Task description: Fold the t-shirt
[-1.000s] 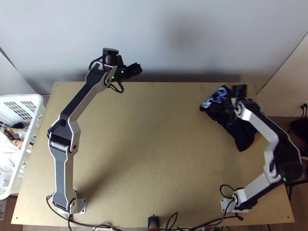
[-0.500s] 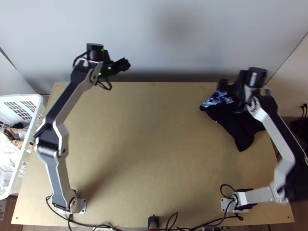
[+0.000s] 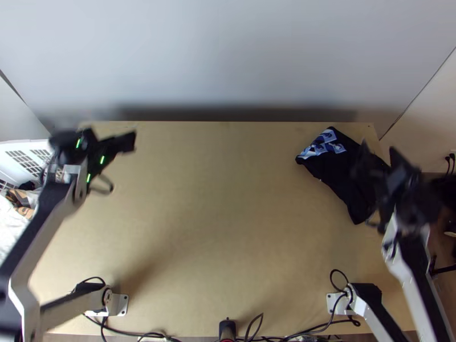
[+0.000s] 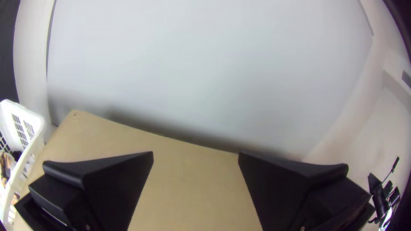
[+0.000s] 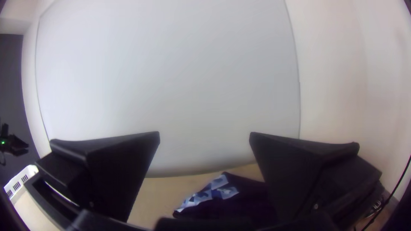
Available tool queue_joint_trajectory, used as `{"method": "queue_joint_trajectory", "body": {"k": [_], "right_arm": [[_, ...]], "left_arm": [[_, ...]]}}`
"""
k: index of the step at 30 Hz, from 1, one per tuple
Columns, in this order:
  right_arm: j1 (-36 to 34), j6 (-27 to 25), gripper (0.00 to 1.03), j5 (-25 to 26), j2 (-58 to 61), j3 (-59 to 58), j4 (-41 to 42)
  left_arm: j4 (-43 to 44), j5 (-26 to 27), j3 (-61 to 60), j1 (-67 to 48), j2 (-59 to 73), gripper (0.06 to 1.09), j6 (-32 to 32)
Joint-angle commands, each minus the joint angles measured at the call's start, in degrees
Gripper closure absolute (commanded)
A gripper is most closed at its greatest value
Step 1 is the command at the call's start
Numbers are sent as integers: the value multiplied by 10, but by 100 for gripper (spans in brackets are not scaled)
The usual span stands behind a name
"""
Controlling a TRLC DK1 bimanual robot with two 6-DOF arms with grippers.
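Pale grey wall across the back, light wooden table in front of it, and a white basket stands off the left edge: that's our ground today. Over to the far right corner, and there's the t-shirt, a dark, uneven heap slanting from the far edge in towards the right edge, with a blue-and-white patterned patch at its far end. How its layers run, I can't tell. Right gripper next, up above the cloth's right side, fingers wide apart and nothing between them! Left gripper matches it by the far left corner, fingers well parted, nothing in their grasp. Now, the handling: this looks light and soft, limp all through, nothing to break, and thin enough to crease or slide out of a shallow pinch. A single layer could slip; a deeper bite would take several at once. Best hold, in my judgement? Try the pointed corner beside the patterned patch, the tip facing the middle of the table, with the end nearest the right edge as the second grip, then draw it out flat before any fold. Labels and lettering: none I can read on the shirt, just that pattern, and no brand to call.
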Motion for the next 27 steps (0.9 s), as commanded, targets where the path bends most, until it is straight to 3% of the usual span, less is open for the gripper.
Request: {"method": "queue_joint_trajectory", "body": {"k": [1, 5, 7, 11, 17, 23, 27], "right_arm": [[-7, -6, 5, 1, -232, -221, 48], [-7, -30, 5, 1, -382, -306, 40], [-5, -29, 5, 1, -425, -306, -17], [-7, -21, 5, 1, -429, -306, -70], [-1, 33, 5, 1, -451, -306, -160], [-2, 59, 5, 0, -452, -306, -218], [1, 90, 5, 1, -451, -306, -277]], "left_arm": [[62, 2, -265, 71, -223, 11, 47], [82, 4, -346, 109, -296, 11, 76], [88, 5, -378, 116, -337, 11, 91], [89, 8, -434, 116, -408, 11, 95], [83, 9, -512, 117, -535, 11, 100], [-59, 9, -530, 116, -693, 11, 115], [-68, 5, -530, 132, -691, 11, 122]]}}
